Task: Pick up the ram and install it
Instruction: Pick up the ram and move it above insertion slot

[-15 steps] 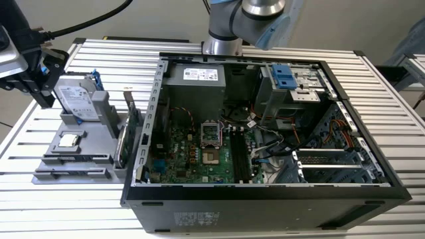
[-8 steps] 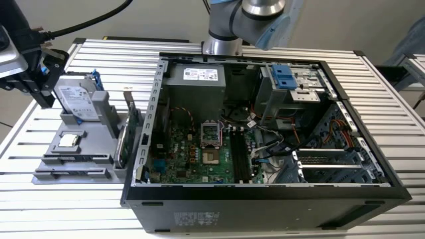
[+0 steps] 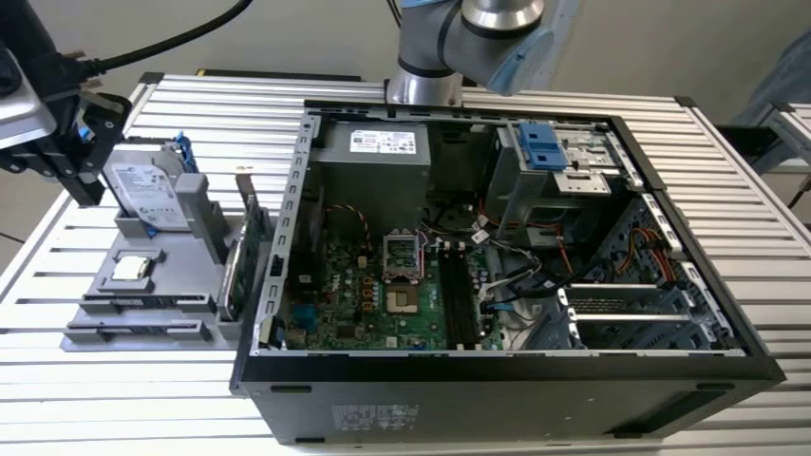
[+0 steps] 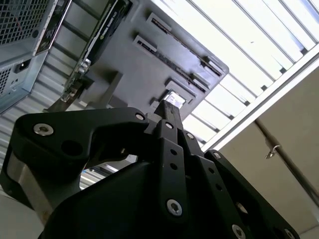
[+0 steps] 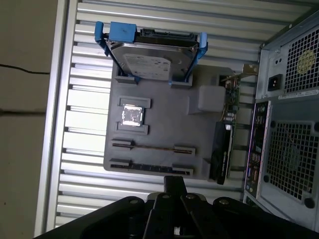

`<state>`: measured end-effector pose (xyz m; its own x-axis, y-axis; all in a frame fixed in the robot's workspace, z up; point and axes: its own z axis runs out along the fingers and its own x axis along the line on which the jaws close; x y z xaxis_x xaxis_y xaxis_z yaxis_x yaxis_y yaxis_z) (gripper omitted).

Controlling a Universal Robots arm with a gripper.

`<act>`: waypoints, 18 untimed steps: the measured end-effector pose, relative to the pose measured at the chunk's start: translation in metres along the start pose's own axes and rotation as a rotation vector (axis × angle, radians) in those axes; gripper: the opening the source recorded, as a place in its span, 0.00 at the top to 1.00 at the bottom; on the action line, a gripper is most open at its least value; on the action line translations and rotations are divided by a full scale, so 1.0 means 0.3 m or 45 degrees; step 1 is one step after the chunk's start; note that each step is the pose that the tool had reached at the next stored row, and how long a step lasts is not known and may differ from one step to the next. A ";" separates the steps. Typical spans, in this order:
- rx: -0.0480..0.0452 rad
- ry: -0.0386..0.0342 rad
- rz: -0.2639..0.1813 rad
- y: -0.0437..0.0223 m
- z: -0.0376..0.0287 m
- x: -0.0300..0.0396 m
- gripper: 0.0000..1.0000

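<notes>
Nothing done yet — gripper (image 5: pixel 174 183) pinched narrow on nothing, clear of the ram (image 5: pixel 149 166), which sits well below its tips in the grey holder (image 5: pixel 164 124) on the bench (image 5: pixel 84 74) — pick-up and install both remain.

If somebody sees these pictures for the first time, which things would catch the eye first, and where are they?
First the open computer case, its green motherboard bare, on the slatted metal table. Then, at the exterior view's left, the grey holder with a hard drive in a blue frame standing on edge; the gripper hangs by it, high above the ram in its slot.
</notes>
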<state>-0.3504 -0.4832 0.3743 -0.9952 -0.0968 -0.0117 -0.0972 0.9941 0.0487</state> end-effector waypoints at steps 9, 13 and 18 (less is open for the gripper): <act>0.000 0.0010 -0.021 0.000 0.001 0.002 1.00; 0.000 0.0010 -0.021 0.000 0.001 0.003 1.00; 0.000 0.0012 -0.026 0.000 0.001 0.003 1.00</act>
<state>-0.3513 -0.4832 0.3741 -0.9931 -0.1169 -0.0118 -0.1174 0.9919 0.0488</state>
